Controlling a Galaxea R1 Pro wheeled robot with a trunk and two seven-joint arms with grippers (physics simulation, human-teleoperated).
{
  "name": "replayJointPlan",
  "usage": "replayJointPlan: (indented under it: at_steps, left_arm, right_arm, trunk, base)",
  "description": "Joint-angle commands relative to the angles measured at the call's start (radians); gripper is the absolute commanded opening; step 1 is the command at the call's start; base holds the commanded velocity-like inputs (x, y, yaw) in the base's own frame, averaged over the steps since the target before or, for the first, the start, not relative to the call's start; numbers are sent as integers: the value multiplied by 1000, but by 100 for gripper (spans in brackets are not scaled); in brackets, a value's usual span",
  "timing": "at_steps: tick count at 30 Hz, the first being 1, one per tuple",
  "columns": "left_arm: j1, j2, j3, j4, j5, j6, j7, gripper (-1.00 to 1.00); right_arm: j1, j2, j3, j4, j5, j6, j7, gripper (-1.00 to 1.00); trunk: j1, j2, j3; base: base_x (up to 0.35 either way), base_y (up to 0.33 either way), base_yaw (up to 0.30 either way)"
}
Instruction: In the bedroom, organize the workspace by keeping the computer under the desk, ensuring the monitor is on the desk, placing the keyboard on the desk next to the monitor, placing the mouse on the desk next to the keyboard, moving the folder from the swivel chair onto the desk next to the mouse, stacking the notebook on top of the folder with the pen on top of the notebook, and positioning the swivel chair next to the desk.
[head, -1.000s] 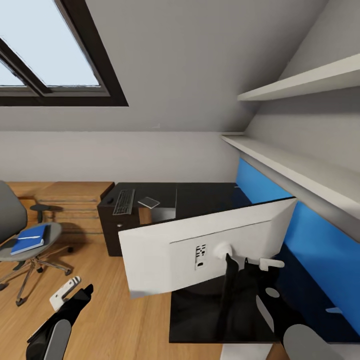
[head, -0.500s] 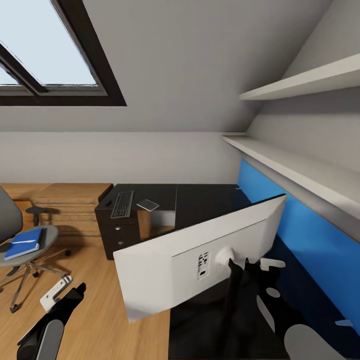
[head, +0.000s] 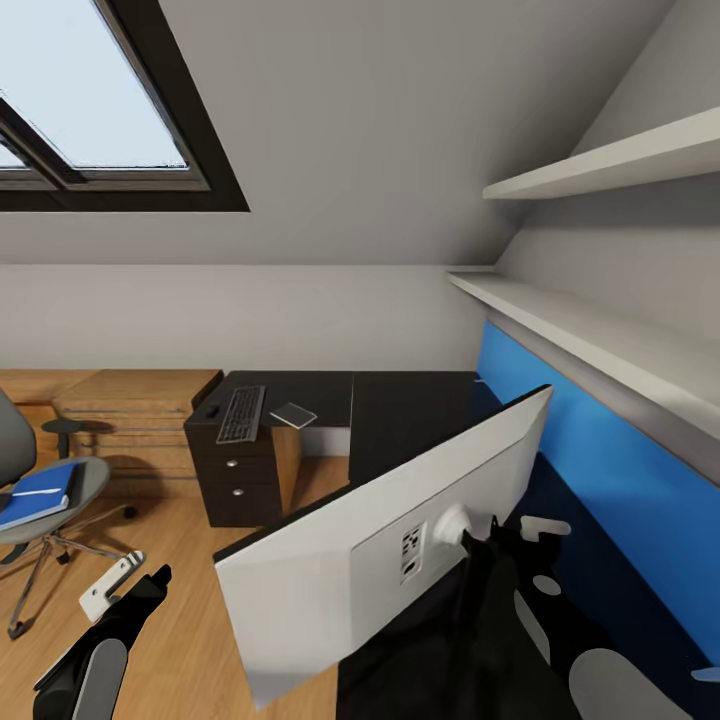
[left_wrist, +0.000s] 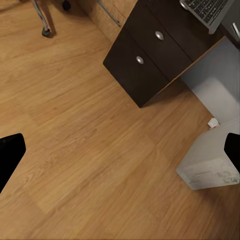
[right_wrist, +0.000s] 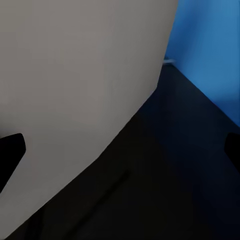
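Note:
The monitor (head: 380, 560) shows its light grey back, tilted, over the near end of the black desk (head: 410, 410). My right gripper (head: 510, 530) sits just behind its black stand (head: 480, 600). In the right wrist view the gripper (right_wrist: 120, 145) is open, with the monitor back (right_wrist: 75, 75) close ahead. The left gripper (head: 130, 590) hangs open over bare floor (left_wrist: 90, 150). The keyboard (head: 240, 413) lies on the desk's far wing. The blue folder (head: 35, 495) rests on the swivel chair (head: 85, 475). The computer (left_wrist: 210, 160) stands on the floor by the drawers (left_wrist: 150, 55).
A flat grey item (head: 295, 414) and a small dark object (head: 212, 410) lie beside the keyboard. A low light-wood cabinet (head: 140, 400) stands behind the chair. Two white shelves (head: 600, 340) run along the blue back panel (head: 600, 460). Open wood floor lies at my left.
The view has swung right, sliding the chair and desk wing leftwards. The monitor has turned about its stand: its left end dropped nearer to me, its right end rose toward the blue panel.

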Motion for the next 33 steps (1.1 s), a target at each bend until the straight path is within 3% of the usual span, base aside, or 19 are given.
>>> replayJointPlan:
  at_steps: [1,9,25,33]
  left_arm:
    - [-1,-1,0,-4,10,2,5,100]
    - [-1,-2,-4,-14,6,-81,3,100]
    - [-1,-4,-5,-14,4,-87,3,100]
    - [-1,-2,-5,-14,4,-85,2,100]
  right_arm:
    - [-1,0,-2,1,5,-3,-1,100]
    - [-1,0,-2,1,5,-3,-1,100]
    - [-1,0,-1,2,5,-3,-1,100]
    - [-1,0,-1,2,5,-3,0,100]
  trunk:
    - [1,-2,-1]
    - [1,-2,-1]
    - [1,-2,-1]
    - [1,-2,-1]
  base:
    - [48,0,0]
    - [133,0,0]
    - [90,0,0]
    - [-124,0,0]
